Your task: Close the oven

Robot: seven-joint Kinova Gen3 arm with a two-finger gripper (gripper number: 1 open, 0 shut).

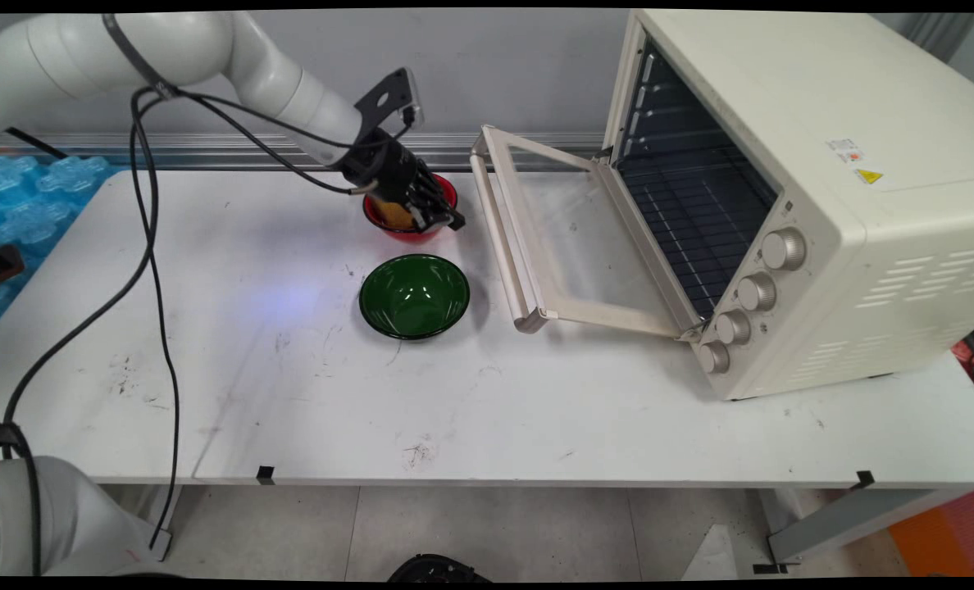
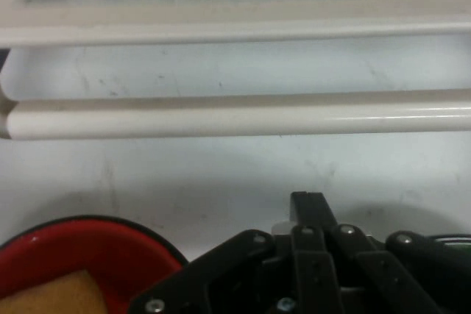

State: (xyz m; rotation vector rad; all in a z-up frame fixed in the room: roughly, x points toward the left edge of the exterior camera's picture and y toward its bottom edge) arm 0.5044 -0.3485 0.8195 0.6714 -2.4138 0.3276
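From the main view, the black two-finger gripper hangs low over a small red bowl with a dark rim at the far side of the white table. The gripper covers most of this bowl. Under it, inside the bowl, a yellow-brown piece that looks like a sponge or bread shows at the left. The fingers are closed, and they do not hold the piece. Just in front of the gripper, toward the near edge of the table, stands a dark green glossy bowl, apart from the red bowl. To the right of the gripper is a cream toaster oven with its glass door folded down open; the door handle lies near the gripper.

In the hand view, the black linkage rises from the bottom edge. The red bowl is at the lower left with the yellow-brown piece inside it. Across the upper part runs the cream door handle, and behind it the frame of the door. A thin green edge of the green bowl shows at the right.
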